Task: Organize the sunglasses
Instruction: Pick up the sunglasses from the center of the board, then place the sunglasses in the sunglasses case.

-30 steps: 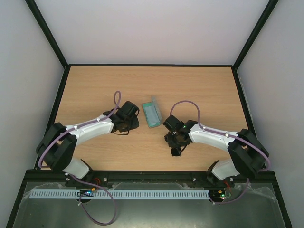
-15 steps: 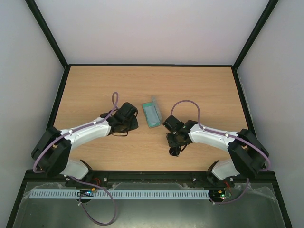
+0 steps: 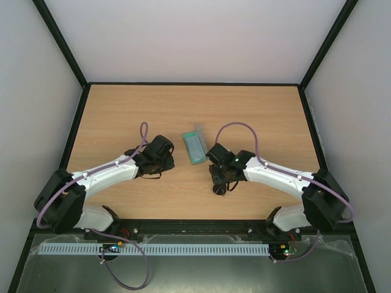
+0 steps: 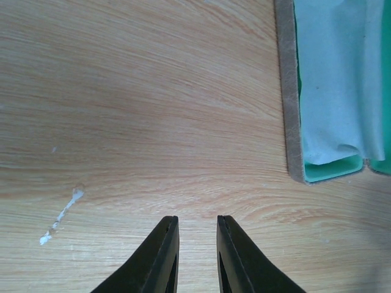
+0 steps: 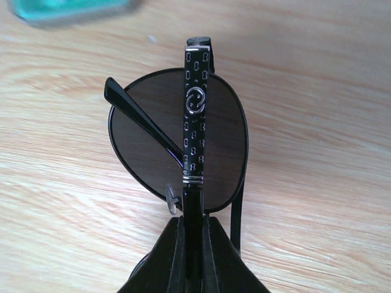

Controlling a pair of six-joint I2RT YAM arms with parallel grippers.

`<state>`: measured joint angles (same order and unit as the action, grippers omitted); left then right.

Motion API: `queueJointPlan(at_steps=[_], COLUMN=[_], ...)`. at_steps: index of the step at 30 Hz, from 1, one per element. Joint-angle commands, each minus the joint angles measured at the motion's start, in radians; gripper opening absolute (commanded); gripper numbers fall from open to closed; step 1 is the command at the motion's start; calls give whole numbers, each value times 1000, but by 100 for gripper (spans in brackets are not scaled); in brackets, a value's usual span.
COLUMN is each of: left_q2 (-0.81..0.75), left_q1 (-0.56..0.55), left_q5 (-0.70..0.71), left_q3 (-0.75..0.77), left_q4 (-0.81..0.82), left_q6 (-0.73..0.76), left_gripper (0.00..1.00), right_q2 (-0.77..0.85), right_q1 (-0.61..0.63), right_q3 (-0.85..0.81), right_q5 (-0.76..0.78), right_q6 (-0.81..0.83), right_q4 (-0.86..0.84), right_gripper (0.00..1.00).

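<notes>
The sunglasses have a thin dark wire frame, dark rounded lenses and a black patterned temple arm. My right gripper is shut on that temple arm and holds them just above the wood; in the top view the gripper and the sunglasses are just right of and below the case. The grey case lies open with a light blue cloth in its green inside. My left gripper is open a little and empty, low over bare wood, left of the case. In the top view the left gripper is left of the case.
The wooden table is ringed by a black frame and white walls. A small white smear marks the wood left of my left fingers. The case's green edge shows blurred at the top left of the right wrist view.
My right gripper has carried the sunglasses left and slightly away, closer to the case. My left arm has moved left and shifted slightly back from the case.
</notes>
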<state>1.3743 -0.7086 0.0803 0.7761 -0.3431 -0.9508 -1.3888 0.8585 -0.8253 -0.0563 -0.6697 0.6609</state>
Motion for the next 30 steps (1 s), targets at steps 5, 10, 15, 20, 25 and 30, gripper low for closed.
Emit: queueJointPlan(at_steps=[5, 10, 15, 20, 25, 30], left_q2=[-57, -98, -149, -174, -213, -263], left_q1=[0, 9, 26, 38, 42, 50], left_q5=[19, 25, 32, 28, 23, 19], left_q3=[-32, -54, -65, -74, -79, -85], left_q4=[-4, -19, -40, -53, -83, -137], left_q6=[-6, -8, -5, 3, 10, 30], left_gripper=[20, 20, 20, 20, 21, 21], right_q2=[21, -38, -118, -287, -492, -673], right_q1=[28, 28, 27, 28, 24, 23], right_q3=[-193, -309, -424, -621, -861, -1056], right_q5=[-34, -123, -180, -113, 32, 204], right_q6=[21, 71, 106, 186, 252, 289], right_q4=[132, 148, 147, 194, 295, 397], right_gripper=[1, 1, 1, 1, 1, 1])
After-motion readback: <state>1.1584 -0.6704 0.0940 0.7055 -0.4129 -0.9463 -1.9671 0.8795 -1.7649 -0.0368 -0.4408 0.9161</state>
